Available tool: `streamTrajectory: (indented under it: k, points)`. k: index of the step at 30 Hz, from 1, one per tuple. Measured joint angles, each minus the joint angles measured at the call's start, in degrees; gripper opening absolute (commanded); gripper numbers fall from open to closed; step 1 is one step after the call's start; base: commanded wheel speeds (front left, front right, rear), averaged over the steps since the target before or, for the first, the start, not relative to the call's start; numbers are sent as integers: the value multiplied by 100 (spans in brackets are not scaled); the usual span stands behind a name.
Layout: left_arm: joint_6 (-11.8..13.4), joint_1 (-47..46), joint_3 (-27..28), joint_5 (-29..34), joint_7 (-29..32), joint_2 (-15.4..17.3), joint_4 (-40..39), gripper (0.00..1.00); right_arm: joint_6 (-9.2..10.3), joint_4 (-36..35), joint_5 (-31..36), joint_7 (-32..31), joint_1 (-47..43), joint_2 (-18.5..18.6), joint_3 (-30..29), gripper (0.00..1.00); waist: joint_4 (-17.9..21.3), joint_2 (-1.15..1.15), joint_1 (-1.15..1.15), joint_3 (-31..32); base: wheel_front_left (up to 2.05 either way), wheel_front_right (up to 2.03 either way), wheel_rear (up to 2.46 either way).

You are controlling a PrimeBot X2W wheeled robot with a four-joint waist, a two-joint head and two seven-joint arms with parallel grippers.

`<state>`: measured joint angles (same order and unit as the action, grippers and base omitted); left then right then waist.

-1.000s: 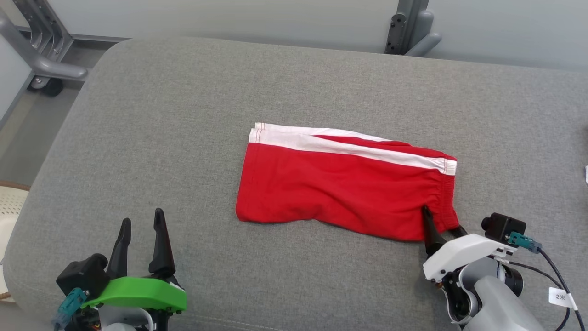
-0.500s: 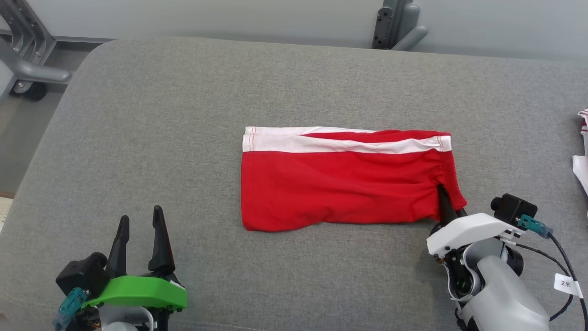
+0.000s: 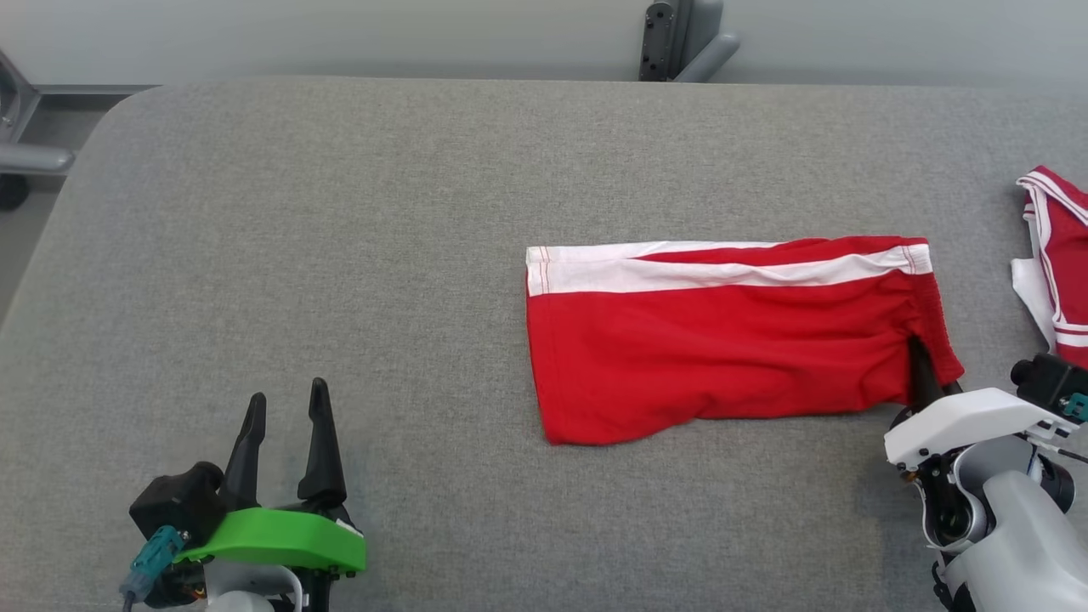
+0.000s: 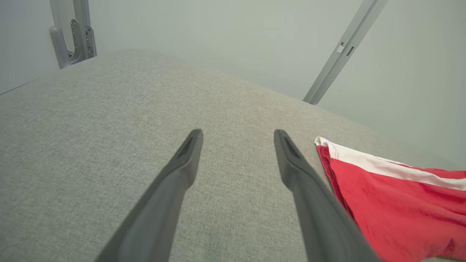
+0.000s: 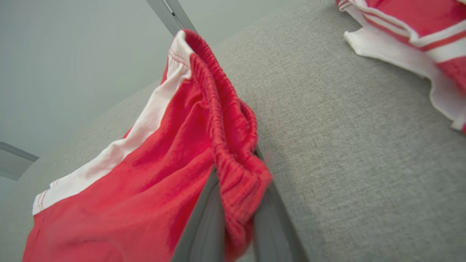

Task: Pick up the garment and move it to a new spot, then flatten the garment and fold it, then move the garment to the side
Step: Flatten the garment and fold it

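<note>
R pincer (image 3: 925,378) pinching garment (image 3: 722,357) at elastic waistband (image 3: 932,297) corner; L pincer (image 3: 289,393) spread, idle. Fabric soft, light, limp; prob. drapes when lifted. Waistband judged firmest hold pt.

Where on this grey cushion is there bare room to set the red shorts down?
Free: the grey cushion stretch left of the red shorts, ahead of the open left gripper; also the strip behind them along the far edge. Crowded: the right end, where the right gripper pinches the waistband beside a red-and-white garment.
</note>
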<state>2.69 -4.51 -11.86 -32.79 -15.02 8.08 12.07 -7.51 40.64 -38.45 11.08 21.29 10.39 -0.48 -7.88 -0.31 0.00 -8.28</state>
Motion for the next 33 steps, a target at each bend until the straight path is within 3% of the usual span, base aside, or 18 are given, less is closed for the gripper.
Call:
streamTrajectory:
  k: [9,21,27,33]
  points:
    - [-65,-92,-83,47,0,-40,4,100,1,-612,-40,-442,-69,-209,3,0,72,0,0,-3,0,0,0]
    - [-52,-79,-157,116,8,-9,-171,100,3,-1855,36,-844,-147,-638,686,0,-224,0,0,136,0,0,0]
    - [-34,-47,-200,115,32,1,-241,100,3,-1893,133,-899,-94,-735,1065,0,-462,0,0,204,0,0,0]
    - [-16,10,-247,114,42,1,-272,100,3,-1436,241,-854,13,-747,1484,0,-730,0,0,259,0,0,0]
